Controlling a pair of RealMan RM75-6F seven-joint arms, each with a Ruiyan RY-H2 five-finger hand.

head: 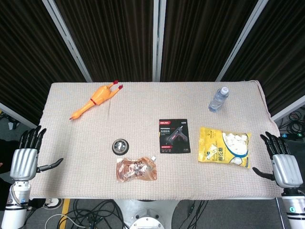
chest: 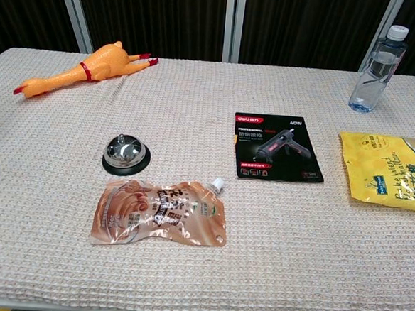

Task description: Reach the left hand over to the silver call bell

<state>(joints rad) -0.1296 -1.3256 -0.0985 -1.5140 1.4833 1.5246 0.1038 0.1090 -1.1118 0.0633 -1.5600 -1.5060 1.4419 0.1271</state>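
The silver call bell (head: 120, 146) (chest: 125, 155) sits on a black base, left of the table's middle, just above a brown spouted pouch (head: 136, 170) (chest: 160, 213). My left hand (head: 26, 157) hangs off the table's left edge, fingers spread and pointing away, holding nothing, well to the left of the bell. My right hand (head: 281, 162) is off the right edge, fingers apart and empty. Neither hand shows in the chest view.
A rubber chicken (head: 95, 98) (chest: 82, 68) lies at the back left. A black glue-gun package (head: 173, 136) (chest: 276, 147) lies at centre, a yellow snack bag (head: 224, 146) (chest: 391, 181) at the right, a water bottle (head: 218, 99) (chest: 377, 69) at the back right.
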